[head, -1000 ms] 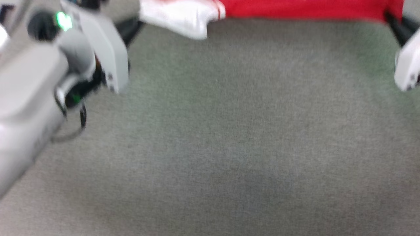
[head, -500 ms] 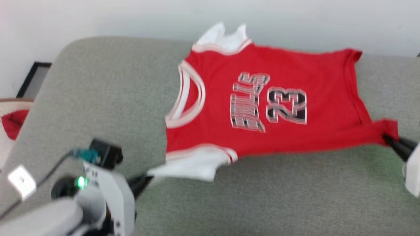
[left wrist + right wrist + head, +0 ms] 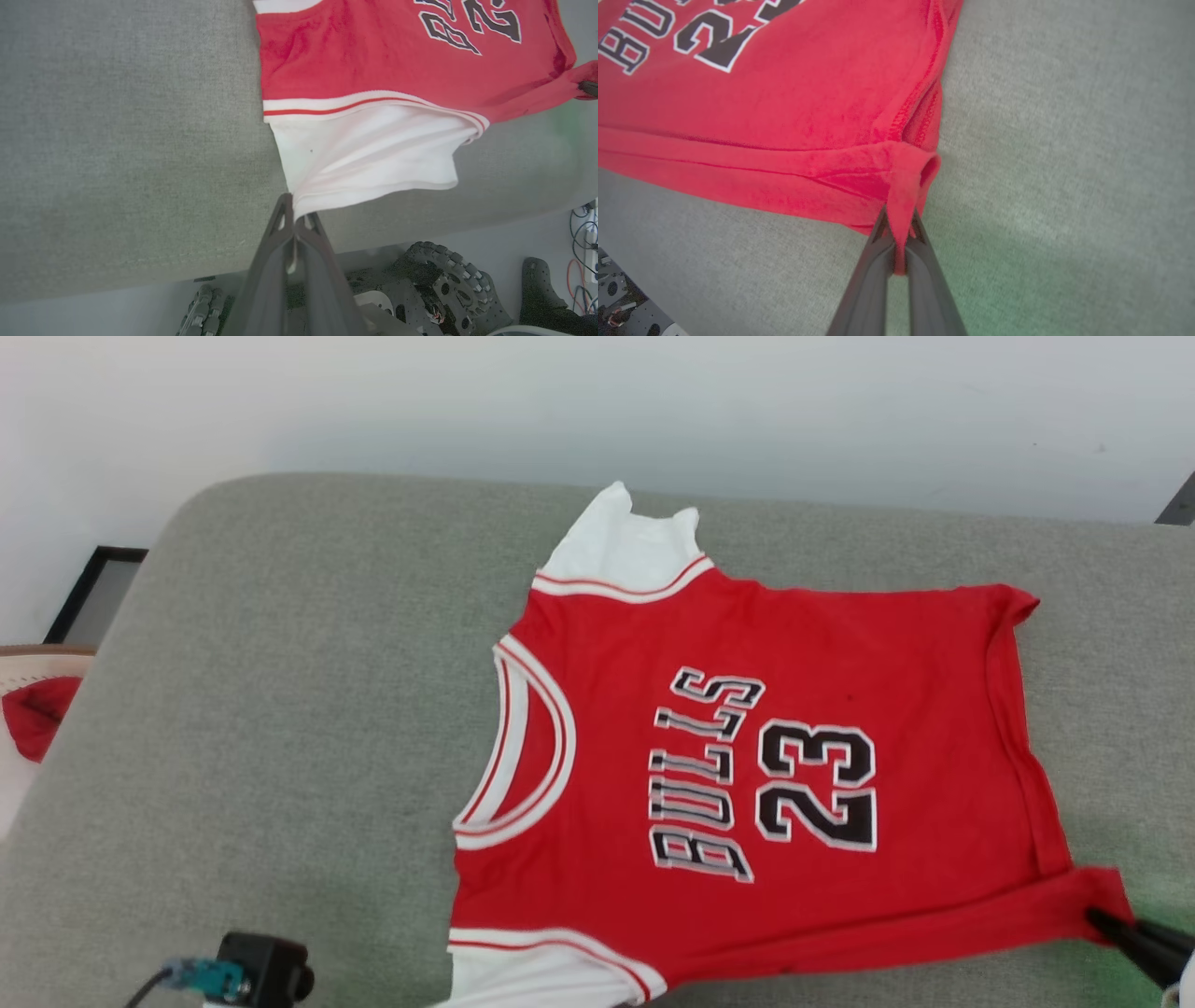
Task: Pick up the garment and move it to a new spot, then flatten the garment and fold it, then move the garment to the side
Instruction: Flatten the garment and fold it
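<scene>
**A:** The left hand (image 3: 293,212) is seen clamped on the edge of the white sleeve (image 3: 369,154), its fingers pressed together with the cloth pinched between them.

**B:** And the right hand (image 3: 899,219)?

**A:** It is closed on the red hem corner (image 3: 909,170), which is drawn into a tight roll at the fingertips.

**B:** Where is the jersey (image 3: 747,756) found?

**A:** It is spread print-up on the grey cushion (image 3: 280,709), with the neck opening turned toward the robot's left and the hem toward its right. The near edge is stretched between the two hands, and a long ridge is raised along it. The far sleeve is laid flat toward the wall.

**B:** Which step is judged to be in hand?

**A:** Flattening. The jersey appears to be placed already, and no fold has been made yet.

**B:** What is called for next?

**A:** The near edge should be lowered evenly, with equal pull kept on both corners so that the body is not skewed. Release is best held back until the ridge is smoothed out. Fresh grips would then be needed for the fold.
</scene>
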{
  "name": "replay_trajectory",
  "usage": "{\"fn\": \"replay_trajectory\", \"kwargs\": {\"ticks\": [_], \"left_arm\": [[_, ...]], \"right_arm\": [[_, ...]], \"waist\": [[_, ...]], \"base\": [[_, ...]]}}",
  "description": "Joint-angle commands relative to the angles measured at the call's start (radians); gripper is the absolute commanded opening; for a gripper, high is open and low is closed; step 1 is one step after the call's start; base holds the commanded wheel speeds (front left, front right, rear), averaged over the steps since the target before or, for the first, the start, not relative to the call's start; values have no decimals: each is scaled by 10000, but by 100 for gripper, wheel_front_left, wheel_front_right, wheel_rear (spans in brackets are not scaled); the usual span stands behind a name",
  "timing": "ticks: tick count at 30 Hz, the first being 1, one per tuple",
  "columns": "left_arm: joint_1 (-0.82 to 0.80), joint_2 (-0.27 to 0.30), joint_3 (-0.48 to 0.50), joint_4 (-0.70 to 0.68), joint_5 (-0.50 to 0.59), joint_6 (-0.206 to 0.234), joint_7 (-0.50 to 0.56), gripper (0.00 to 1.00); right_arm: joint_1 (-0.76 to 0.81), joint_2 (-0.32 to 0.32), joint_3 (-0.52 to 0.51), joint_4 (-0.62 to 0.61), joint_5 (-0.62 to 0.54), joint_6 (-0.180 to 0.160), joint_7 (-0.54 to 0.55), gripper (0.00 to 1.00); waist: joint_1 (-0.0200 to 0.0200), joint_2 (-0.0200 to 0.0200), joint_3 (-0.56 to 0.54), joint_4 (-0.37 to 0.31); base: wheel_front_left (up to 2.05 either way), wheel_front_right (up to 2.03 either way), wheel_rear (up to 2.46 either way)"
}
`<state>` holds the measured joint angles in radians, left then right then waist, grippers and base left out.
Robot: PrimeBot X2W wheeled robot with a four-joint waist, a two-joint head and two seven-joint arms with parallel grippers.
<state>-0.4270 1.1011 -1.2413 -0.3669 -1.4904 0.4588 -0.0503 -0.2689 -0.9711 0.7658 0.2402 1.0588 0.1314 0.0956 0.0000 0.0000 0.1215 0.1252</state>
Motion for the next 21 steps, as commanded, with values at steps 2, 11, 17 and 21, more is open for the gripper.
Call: {"fn": "replay_trajectory", "kwargs": {"ticks": [2,11,17,21], "left_arm": [[321,209,1,-208,-94,226,-210,0],[-153,812,294,-705,431,533,-321,0],[-1465,1098,578,-535,1444,137,369,0],[-2570,836,711,123,2183,-521,1108,0]], "right_arm": [[628,-77,-408,-253,65,-14,114,0],[1678,297,-1894,-1120,-340,-14,577,0],[1573,994,-3236,-1680,-1009,-14,1471,0],[1257,1588,-4079,-1945,-1644,-14,2271,0]], "waist": [[0,0,59,-68],[0,0,377,-314],[0,0,669,-601],[0,0,831,-724]], "base": [[0,0,0],[0,0,0],[0,0,0],[0,0,0]]}}
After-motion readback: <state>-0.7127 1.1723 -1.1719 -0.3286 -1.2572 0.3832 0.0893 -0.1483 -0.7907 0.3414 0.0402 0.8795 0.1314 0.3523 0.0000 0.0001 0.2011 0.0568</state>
